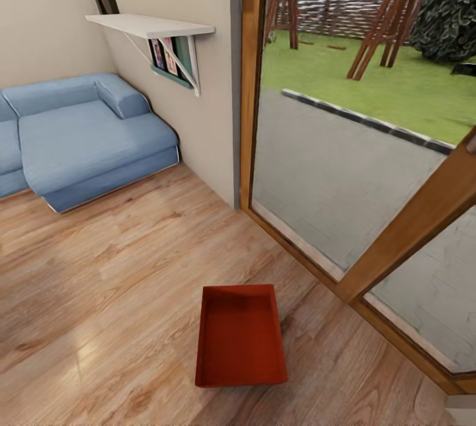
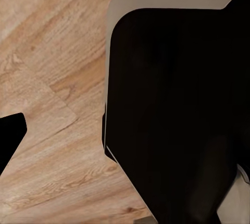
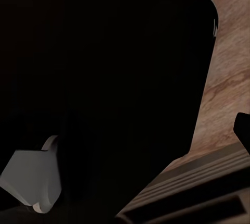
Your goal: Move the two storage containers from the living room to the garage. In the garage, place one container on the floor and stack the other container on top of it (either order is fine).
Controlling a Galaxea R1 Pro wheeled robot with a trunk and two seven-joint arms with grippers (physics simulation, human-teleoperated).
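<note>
One orange-red storage container [image 1: 241,337] sits on the light wood plank floor [image 1: 112,281] of the living room, low in the head view and just inside the glass door [image 1: 344,168]. It is open-topped and empty. The second container is out of view. In the left wrist view a dark tip [image 2: 10,136] pokes in at the edge over the wood floor, beside my own black and white body [image 2: 177,104]. A similar dark tip [image 3: 243,129] shows in the right wrist view. Neither tip tells me how the jaws stand.
A blue sofa [image 1: 86,139] stands at the back left against the wall. A white wall shelf [image 1: 149,26] with books under it juts out above it. The door's wooden frame [image 1: 416,221] runs diagonally on the right, with paving and lawn outside.
</note>
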